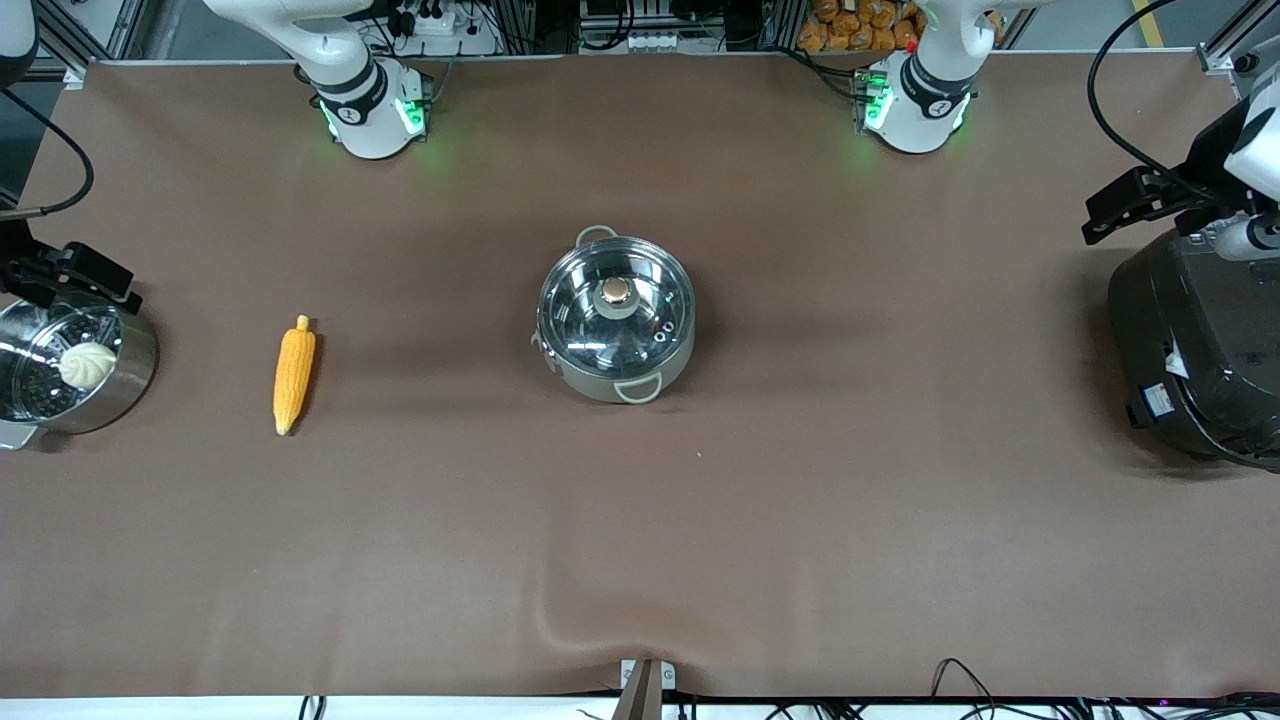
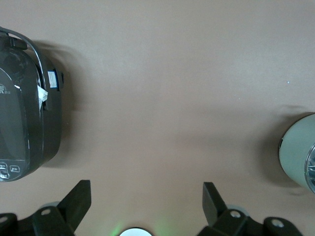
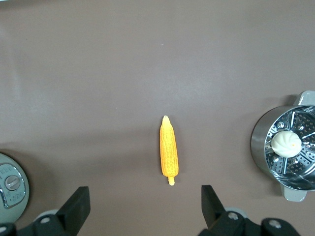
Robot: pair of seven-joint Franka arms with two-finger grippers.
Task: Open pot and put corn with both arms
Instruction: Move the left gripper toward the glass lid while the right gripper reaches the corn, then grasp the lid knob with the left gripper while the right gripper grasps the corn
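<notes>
Brown table point(image 1: 640, 560), both end effectors spread wide, empty

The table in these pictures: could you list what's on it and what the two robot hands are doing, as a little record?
pot: pale green pot mid-table, glass lid on, copper knob on top
corn: corn lies flat on the cloth, toward the right arm's end of the table, apart from the pot
steamer: steamer pot holding a white bun, at the right arm's end
rice cooker: black rice cooker at the left arm's end
left hand: left hand open, holding nothing, over bare cloth
right hand: right hand open, holding nothing, near the corn
task progress: not started
</notes>
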